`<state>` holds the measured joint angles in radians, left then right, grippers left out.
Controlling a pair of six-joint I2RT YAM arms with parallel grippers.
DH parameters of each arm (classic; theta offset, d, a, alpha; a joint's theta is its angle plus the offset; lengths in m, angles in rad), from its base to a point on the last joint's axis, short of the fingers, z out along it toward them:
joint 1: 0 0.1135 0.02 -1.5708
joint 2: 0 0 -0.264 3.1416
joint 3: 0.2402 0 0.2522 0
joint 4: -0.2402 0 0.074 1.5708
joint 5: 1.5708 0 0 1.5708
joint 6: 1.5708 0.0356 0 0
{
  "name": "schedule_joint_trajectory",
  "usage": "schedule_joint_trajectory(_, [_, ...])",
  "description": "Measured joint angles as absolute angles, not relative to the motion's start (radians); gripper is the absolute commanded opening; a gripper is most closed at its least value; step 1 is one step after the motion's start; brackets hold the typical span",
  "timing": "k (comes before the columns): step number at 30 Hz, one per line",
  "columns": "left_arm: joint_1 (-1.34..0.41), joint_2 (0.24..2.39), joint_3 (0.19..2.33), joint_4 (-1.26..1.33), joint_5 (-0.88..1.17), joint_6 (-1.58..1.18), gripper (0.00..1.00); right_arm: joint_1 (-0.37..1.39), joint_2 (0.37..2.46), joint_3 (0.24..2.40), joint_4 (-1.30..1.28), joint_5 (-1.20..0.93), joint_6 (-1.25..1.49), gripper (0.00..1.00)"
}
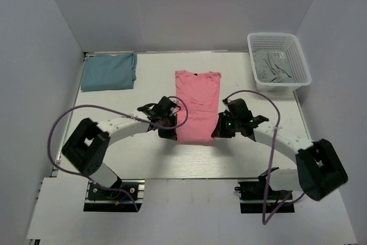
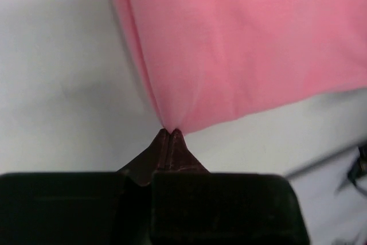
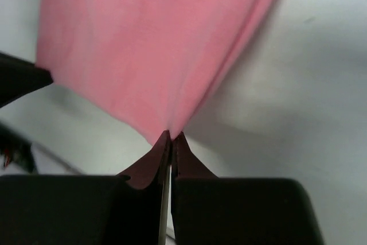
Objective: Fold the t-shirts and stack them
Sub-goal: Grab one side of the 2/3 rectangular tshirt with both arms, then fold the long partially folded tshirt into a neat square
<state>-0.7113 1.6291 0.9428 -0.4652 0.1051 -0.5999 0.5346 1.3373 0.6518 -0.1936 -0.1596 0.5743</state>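
Left of the basket (image 1: pixel 272 34), the pink t-shirt (image 1: pixel 198 104) lies flat, left gripper (image 2: pixel 170 133) and right gripper (image 3: pixel 171 136) each clamped on a hem corner. Such thin pinches could slip during lifting, skewing the fold

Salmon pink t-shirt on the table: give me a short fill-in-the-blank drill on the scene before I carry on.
1. The left pincer and the right pincer are each ____ on a near corner of the salmon pink cloth t-shirt.
2. The folded teal-blue cloth t-shirt lies at the far ____ corner of the white table.
3. The white plastic mesh basket at the far right holds crumpled cloth coloured ____.
Missing words: shut; left; grey.
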Motion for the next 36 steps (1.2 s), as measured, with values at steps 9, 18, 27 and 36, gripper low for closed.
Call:
schedule_joint_trajectory(9, [-0.768,1.145,0.734,-0.494,0.398,-0.549,0.0,0.577,0.913,0.583,-0.356,-0.454,0.464,0.0])
schedule_joint_trajectory(18, [-0.77,1.005,0.754,-0.492,0.551,-0.511,0.0,0.604,0.715,0.549,-0.419,-0.583,0.459,0.0])
schedule_joint_trajectory(27, [-0.77,1.018,0.858,-0.525,0.365,-0.502,0.0,0.602,0.799,0.635,-0.42,-0.471,0.448,0.0])
schedule_joint_trajectory(36, [-0.757,1.172,0.971,-0.523,0.058,-0.586,0.0,0.601,0.876,0.763,-0.41,-0.114,0.476,0.0])
